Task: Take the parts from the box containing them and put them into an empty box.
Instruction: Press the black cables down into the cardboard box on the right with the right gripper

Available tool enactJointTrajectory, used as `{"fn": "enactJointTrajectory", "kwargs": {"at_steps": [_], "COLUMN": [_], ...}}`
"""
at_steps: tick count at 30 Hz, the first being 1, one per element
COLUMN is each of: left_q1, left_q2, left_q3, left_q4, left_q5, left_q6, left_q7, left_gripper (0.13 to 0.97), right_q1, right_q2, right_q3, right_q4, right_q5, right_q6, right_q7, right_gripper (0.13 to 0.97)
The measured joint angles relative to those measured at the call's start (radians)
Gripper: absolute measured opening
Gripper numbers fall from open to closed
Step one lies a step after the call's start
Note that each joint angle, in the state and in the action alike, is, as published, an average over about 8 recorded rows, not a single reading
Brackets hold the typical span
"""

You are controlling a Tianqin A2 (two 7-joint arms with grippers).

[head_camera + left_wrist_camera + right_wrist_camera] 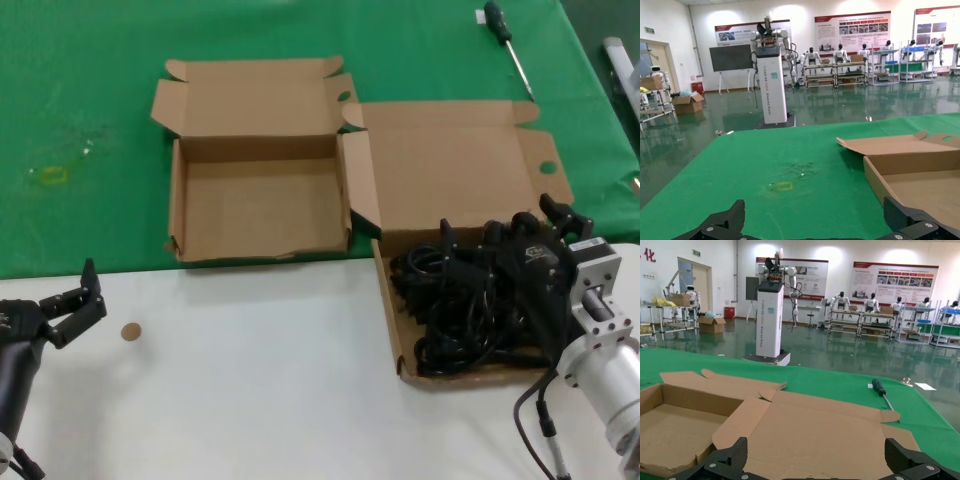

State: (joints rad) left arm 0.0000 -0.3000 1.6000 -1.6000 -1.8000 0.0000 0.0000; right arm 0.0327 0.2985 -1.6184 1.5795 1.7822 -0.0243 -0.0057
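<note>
Cords [465,300], black and looped in bundles with plugs, lie in a heap inside the wide box [392,320] at the near right of the bench [250,380]. This box sits on the white part of the bench, and its big lid [450,170] lies flat open behind it on the green cloth [80,100]. The lid has a round hole [547,167] in one flap.

Right above the heap is the right end effector [510,235]. Its black fingers [553,209] stand spread wide apart, and they hold nothing. I cannot tell if they touch the cords.

Over at the near left, the left end effector [75,300] hangs above the white part of the bench, well apart from both boxes. Its fingers are spread open too, and it has nothing in them. A small brown round spot [131,332] sits on the bench just beside it.

Farther back, to the left of the wide box, is the narrow box [176,200]. It rests on the green cloth with its lid open, and I see no cords in it. Its front rim [260,252] looks bent and wrinkled. The two boxes are just beside each other.

Far back on the right, a screwdriver [508,45] with a dark handle lies on the green cloth.
</note>
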Motion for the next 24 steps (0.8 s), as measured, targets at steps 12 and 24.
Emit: {"fn": "enactJointTrajectory", "kwargs": {"at_steps": [12, 24], "left_q1": [0.000, 0.000], "left_q2": [0.000, 0.000], "left_q3": [0.000, 0.000], "left_q4": [0.000, 0.000], "left_q5": [0.000, 0.000], "left_q6": [0.000, 0.000], "left_q7": [0.000, 0.000], "left_gripper": [0.966, 0.966], "right_q1": [0.000, 0.000], "right_q2": [0.000, 0.000], "right_q3": [0.000, 0.000], "right_q4": [0.000, 0.000], "right_q5": [0.000, 0.000], "right_q6": [0.000, 0.000], "right_q7": [0.000, 0.000], "right_gripper": [0.966, 0.966]}}
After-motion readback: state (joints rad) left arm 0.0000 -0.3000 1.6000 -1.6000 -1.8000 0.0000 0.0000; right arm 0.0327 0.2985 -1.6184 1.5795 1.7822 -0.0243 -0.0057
